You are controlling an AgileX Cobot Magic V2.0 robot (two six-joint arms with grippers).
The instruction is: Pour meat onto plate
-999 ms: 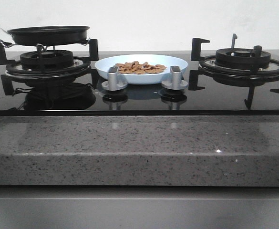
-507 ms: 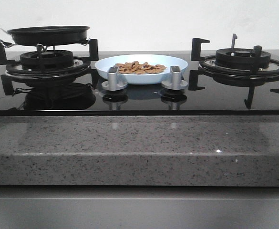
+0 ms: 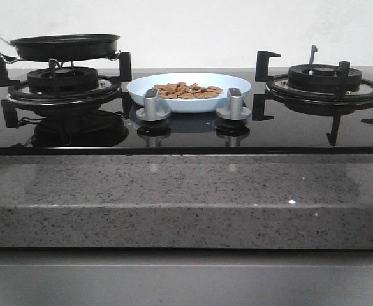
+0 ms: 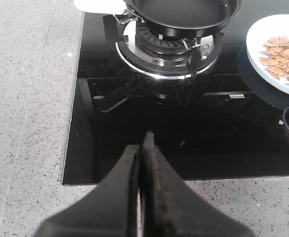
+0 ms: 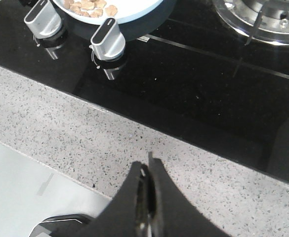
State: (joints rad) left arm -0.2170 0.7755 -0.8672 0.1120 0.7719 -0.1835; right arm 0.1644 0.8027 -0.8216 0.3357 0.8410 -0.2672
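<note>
Nothing has moved since the earlier frames: the frying pan [image 3: 65,46], the plate [image 3: 189,92] and the meat [image 3: 187,90] sit exactly as before. The meat is a heap on the pale blue plate, which rests on the black glass hob [image 3: 186,131] at the middle of the tabletop, behind the two silver knobs [image 3: 152,105]. The pan stands empty on the left burner [image 3: 62,81], near the left edge. The left gripper [image 4: 142,148] hovers over the front edge with its jaws pressed together, holding nothing. The right gripper [image 5: 146,173] is the same, closed and empty. The plate lies beyond both grippers, toward the back. The pouring looks already done.
</note>
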